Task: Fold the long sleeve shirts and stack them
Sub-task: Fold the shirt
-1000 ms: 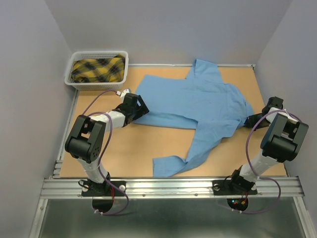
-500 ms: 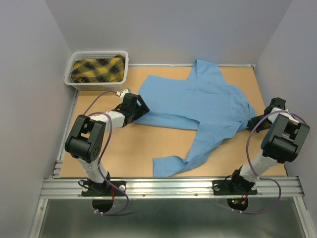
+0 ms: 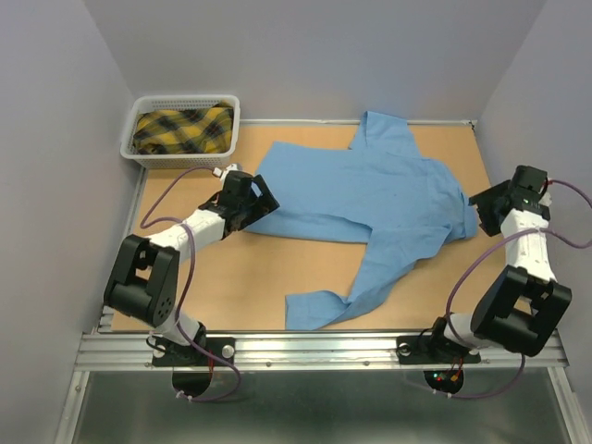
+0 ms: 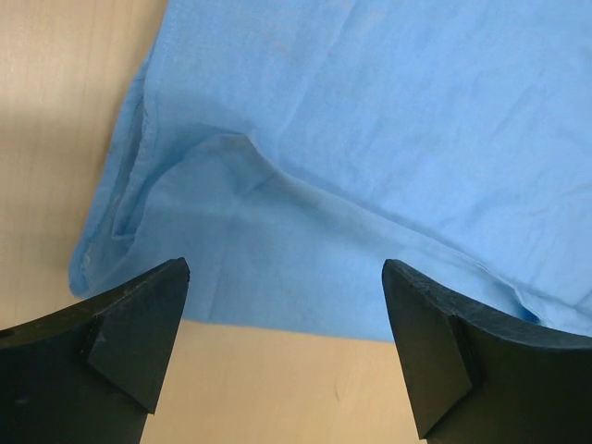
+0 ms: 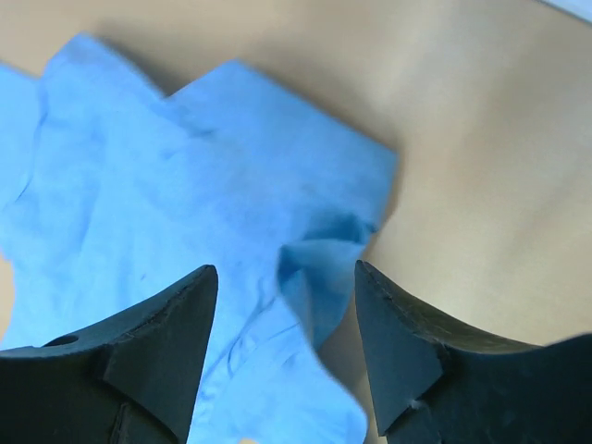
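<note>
Across the desk point(image 3: 250, 268) lies the light blue shirt point(image 3: 370, 199); left hand point(image 3: 266, 202) at its 9 o'clock edge, right hand point(image 3: 479, 208) at 3 o'clock, both spread, empty.

Light blue shirt point(image 4: 370, 157) edge on tan table point(image 4: 55, 111), black jaws spread wide over it

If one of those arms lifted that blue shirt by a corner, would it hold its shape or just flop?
Probably flop: the blue shirt lies flat with soft creases, and its sleeve trails in a bend. It looks thin, so likely light. On the table, a push would likely bunch it, not slide it whole.
</note>
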You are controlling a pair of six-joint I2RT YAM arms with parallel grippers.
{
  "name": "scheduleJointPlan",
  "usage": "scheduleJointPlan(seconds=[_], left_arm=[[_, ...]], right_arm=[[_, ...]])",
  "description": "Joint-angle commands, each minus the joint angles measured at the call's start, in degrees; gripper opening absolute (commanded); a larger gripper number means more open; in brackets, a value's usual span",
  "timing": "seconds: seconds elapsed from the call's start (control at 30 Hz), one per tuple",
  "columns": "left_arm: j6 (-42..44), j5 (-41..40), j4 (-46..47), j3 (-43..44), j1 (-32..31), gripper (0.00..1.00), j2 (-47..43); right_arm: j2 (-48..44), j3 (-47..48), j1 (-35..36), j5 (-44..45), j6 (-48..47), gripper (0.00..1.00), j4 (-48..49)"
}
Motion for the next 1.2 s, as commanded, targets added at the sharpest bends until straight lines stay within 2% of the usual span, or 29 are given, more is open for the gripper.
scheduleJointPlan(seconds=[0.0,0.13,0.3,0.47,0.77,1.0,1.17], left_arm=[[2.0,-1.0,-3.0,3.5,-1.1,0.98,-7.8],[2.4,-1.5,-2.7,2.6,-1.3,0.97,-8.4],[2.7,-0.1,0.5,2.0,-1.7,0.96,-2.8],[3.8,-0.8,1.0,6.5,-1.7,0.96,3.3],[4.2,-1.8,0.4,13.3,-1.5,0.95,10.3],[4.6,-3.1,-0.9,13.7,-1.2,0.95,9.7],[12.6,-2.6,-1.4,11.3,-3.1,0.96,2.0]], right_arm=[[-4.2,-0.6,6.0,-1.6,-2.3,0.66,0.1],[-6.5,-4.0,9.9,-5.0,-2.6,0.66,-0.7],[-6.9,-8.9,14.9,-3.5,-2.1,0.67,0.3],[-4.0,-10.8,15.0,-4.7,-1.2,0.67,3.6],[3.0,-8.2,15.2,-5.2,-0.2,0.67,6.9],[6.3,-4.1,15.2,-5.5,1.4,0.67,7.1],[2.9,-3.1,15.2,-5.2,-0.3,0.66,7.1]])
